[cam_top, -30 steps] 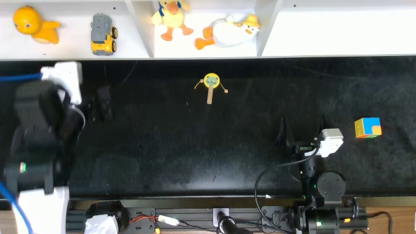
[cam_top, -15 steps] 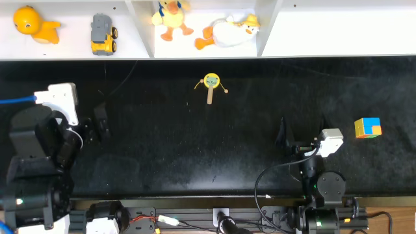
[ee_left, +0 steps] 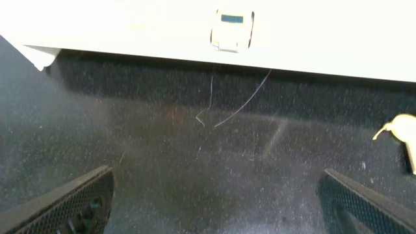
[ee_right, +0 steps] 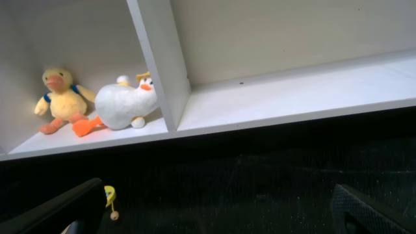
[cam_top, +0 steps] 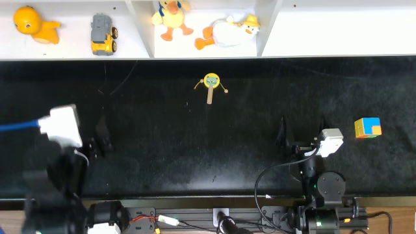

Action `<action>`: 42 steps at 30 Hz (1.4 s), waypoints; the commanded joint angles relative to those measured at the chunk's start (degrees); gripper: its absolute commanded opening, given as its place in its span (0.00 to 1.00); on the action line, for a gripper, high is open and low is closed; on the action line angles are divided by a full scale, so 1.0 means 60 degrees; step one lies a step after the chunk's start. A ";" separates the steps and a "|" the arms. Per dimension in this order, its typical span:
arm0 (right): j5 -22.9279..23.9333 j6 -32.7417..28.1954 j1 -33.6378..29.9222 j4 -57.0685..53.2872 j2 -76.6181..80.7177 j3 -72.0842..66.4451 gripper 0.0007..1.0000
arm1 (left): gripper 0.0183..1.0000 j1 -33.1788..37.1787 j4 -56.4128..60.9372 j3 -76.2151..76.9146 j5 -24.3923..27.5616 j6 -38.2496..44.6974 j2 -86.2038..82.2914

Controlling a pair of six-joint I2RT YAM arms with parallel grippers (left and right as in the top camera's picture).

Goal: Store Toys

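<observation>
Rattle: well apart from the left pincer, toward the shelf.
Cube: near the right pincer, on its right.
Arms: at the counter near edge, both pincers released.

Even overhead light: white shelf nearly washed out in left wrist view, black table dark with faint sheen and glinting scratches, soft shading in shelf compartment corners in right wrist view.
</observation>
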 commanded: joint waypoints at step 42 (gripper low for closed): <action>0.0102 0.0036 0.0047 0.0036 -0.0080 -0.0127 1.00 | 1.00 -0.0321 0.6539 -0.7049 -0.0106 -0.1155 -0.4448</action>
